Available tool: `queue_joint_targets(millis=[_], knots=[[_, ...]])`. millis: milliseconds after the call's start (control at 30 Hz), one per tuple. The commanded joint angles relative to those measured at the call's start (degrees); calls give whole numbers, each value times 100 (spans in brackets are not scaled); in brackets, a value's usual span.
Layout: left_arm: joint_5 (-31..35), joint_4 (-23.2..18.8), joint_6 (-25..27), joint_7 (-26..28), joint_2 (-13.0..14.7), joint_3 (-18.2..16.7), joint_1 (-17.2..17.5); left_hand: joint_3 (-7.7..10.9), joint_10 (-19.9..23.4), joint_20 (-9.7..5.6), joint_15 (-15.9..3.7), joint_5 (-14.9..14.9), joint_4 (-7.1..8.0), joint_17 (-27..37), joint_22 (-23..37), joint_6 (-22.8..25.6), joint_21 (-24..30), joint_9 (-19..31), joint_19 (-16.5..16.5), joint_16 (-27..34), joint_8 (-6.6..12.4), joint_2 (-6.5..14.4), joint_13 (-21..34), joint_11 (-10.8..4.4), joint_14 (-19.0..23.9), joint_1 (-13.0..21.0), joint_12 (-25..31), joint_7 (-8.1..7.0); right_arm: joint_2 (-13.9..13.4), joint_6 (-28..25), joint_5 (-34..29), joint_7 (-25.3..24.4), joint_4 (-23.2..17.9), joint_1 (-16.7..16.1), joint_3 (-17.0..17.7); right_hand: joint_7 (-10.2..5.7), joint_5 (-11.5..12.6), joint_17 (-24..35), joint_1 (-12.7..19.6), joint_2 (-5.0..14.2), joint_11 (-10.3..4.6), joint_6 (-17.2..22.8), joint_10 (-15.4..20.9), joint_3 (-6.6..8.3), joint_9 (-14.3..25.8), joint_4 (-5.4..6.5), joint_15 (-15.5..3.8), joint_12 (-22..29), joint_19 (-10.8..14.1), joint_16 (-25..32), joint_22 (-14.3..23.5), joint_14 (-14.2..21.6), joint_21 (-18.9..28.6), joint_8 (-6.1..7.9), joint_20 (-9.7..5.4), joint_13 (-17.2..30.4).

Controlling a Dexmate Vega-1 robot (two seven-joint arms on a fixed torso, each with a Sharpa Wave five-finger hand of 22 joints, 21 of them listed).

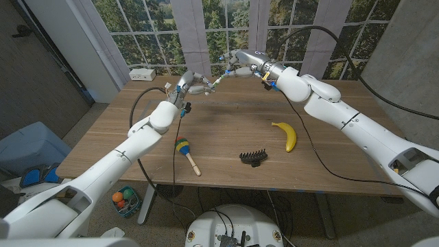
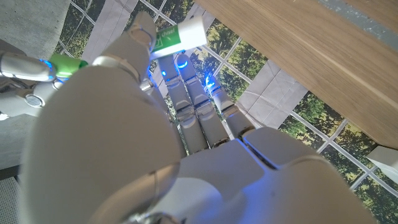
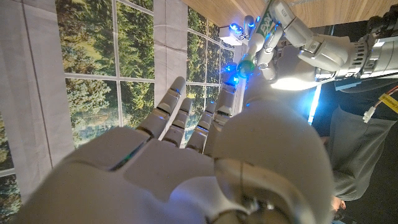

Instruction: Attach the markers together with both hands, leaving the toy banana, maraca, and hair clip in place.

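Note:
Both hands are raised over the table's far middle. My left hand (image 1: 193,84) pinches a white marker with a green label (image 2: 181,34). My right hand (image 1: 241,60) faces it, and its fingertips (image 2: 25,65) hold the green end of a second marker (image 2: 68,63). The two markers lie in line between the hands (image 1: 215,81); my left thumb hides the spot where they meet. From the right wrist, my left hand (image 3: 305,46) holds the labelled marker (image 3: 271,17) with its green tip (image 3: 247,65) toward my right hand (image 3: 205,155).
On the table (image 1: 226,116) lie a toy banana (image 1: 288,135), a coloured maraca (image 1: 184,147) and a black hair clip (image 1: 252,157), all nearer than the hands. A white power strip (image 1: 142,73) sits at the far left edge. A person in grey (image 3: 354,143) stands nearby.

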Motion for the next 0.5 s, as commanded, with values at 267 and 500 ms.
queue_joint_targets(millis=[267, 500], knots=[[47, -217, 83, 48, 85, -52, 131, 708, 1044, -134, -587, -2, 559, -22, 2, 180, 5, 3, 11, -71, 62, -44, 26, -783, -19, 96, 78, 19, -84, -46, -9, 261, -155, -47, -34, -100, -1, -13, -3, 40, 140, 212, 148, -65, 29, 4, -1010, 83, -49, -70, 5, -113, 18, -8, -91, -19], [36, -214, 58, 46, 80, -61, 149, 762, 1028, -134, -590, -35, 563, -40, -2, 102, 2, 61, 12, -85, 80, -61, 29, -792, -8, 103, 108, -6, -139, -36, 50, 395, -292, -80, -4, -133, 7, -20, -33, 34, 143, 259, 271, -95, 26, 24, -995, 135, -80, -74, 4, -112, 13, -4, -102, -20]])
